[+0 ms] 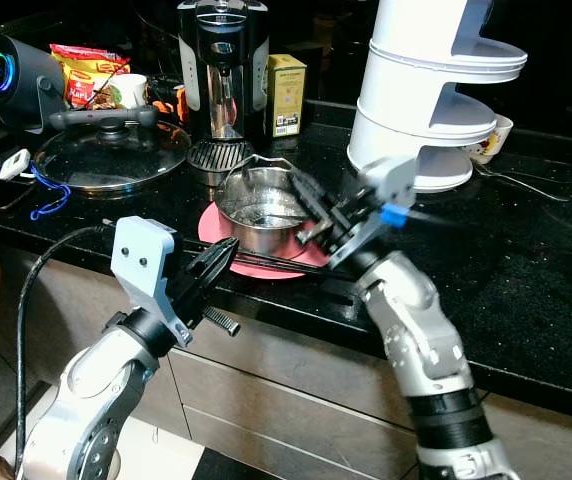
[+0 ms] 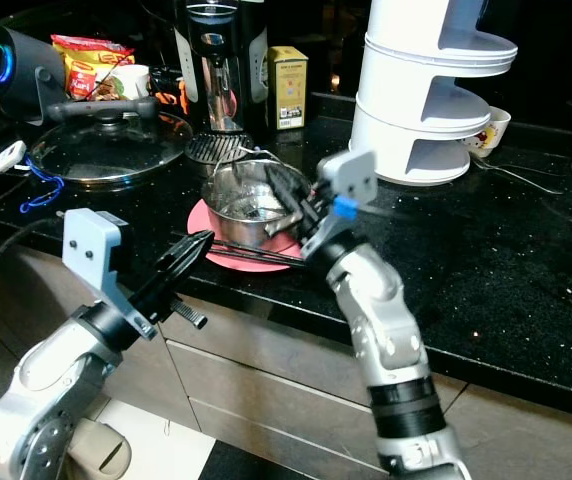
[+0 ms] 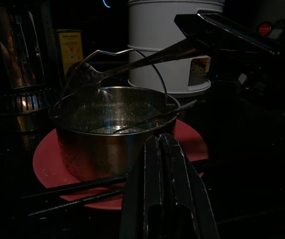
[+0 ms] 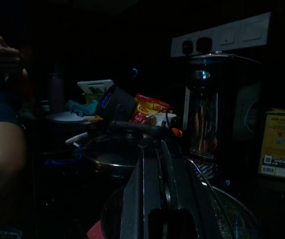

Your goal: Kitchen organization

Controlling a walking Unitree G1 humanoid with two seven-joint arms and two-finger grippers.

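Counter: I am looking down at a black counter carrying everything here.
White rack: a tiered white rack is standing behind the pot, on my right.
Glass lid: a lid is lying flat at the left, with a speaker glowing behind it.
Coffee maker: the machine is standing right behind the pot, a yellow box beside it.
Pot: the steel pot is sitting on a red mat near the counter's front edge, its wire handle arching over the rim.
Chopsticks: dark chopsticks are lying across the mat's front, between the pot and the edge.
Right gripper: my right gripper is reaching over the pot's right rim; its fingers are looking pressed together around something thin, but I cannot tell what.
Left gripper: my left gripper is hovering just in front of the counter edge, fingers pressed together, pointing at the mat and chopsticks.
In the way: the chopsticks and mat edge are lying between my left gripper and the pot.
Hard to read: both wrist views are running very dark; a person's arm is showing blurred at the edge.
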